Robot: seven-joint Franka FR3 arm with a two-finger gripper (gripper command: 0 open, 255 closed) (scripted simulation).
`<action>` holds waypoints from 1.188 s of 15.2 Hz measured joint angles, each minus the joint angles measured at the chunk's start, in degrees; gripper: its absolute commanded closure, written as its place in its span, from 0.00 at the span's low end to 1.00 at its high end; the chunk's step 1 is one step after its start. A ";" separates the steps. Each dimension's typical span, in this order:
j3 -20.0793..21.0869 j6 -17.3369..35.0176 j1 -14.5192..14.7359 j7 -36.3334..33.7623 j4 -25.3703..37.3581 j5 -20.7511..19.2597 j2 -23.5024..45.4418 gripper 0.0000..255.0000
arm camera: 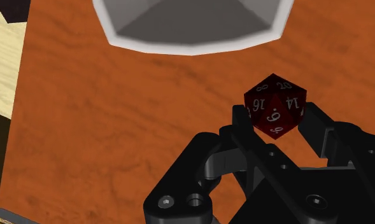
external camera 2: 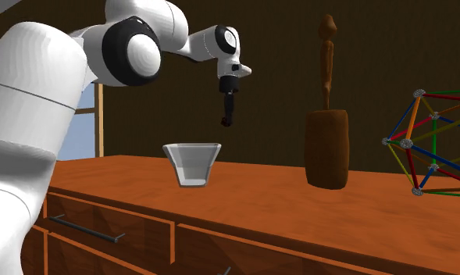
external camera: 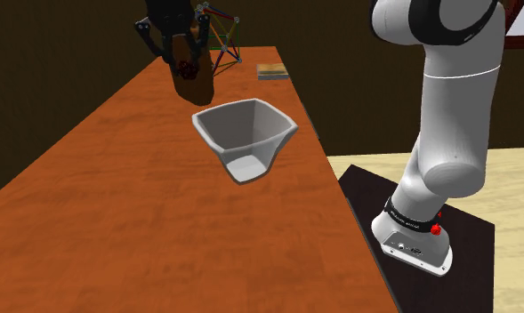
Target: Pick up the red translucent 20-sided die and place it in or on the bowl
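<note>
- The worktop (external camera: 117, 222) is a long slab of reddish-brown wood grain. In the second exterior view its front carries drawers (external camera 2: 119, 226) with dark bar handles.
- The white arm (external camera: 447, 116) rises from its stand at the shoulder view's lower right and reaches across towards the far end of the worktop.
- A dark brown wooden piece (external camera 2: 327, 148), a stout base with a slim turned top, stands upright on the worktop, well apart from the bowl.
- A ball-shaped frame of coloured rods (external camera 2: 431, 141) sits at the second exterior view's right edge.
- The bowl (external camera: 245, 133) is pale grey-white, with angular walls that flare from a small flat bottom to a wide rim. It stands upright near the worktop's middle.
- The gripper (arm camera: 275, 118) hangs in the air above the bowl's rim height, just beyond the bowl in the shoulder view. Its black fingers (arm camera: 240, 118) pinch the die from both sides.
- The die (arm camera: 275, 105) is deep translucent red, with triangular faces and white numerals; 20, 14 and 16 can be read. It is clear of the worktop, over bare wood, with the bowl's rim near it but not beneath it.
</note>
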State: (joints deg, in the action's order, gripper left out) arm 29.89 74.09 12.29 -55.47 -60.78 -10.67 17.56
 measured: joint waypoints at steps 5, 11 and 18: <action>0.51 4.45 -3.60 0.15 -16.47 6.88 -13.59 1.00; -0.71 6.71 -4.27 1.33 -31.22 13.95 -27.98 1.00; -1.16 11.32 -3.92 1.92 -39.09 15.58 -31.58 1.00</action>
State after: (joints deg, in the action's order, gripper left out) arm 28.73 85.41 8.36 -53.55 -99.88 4.91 -14.02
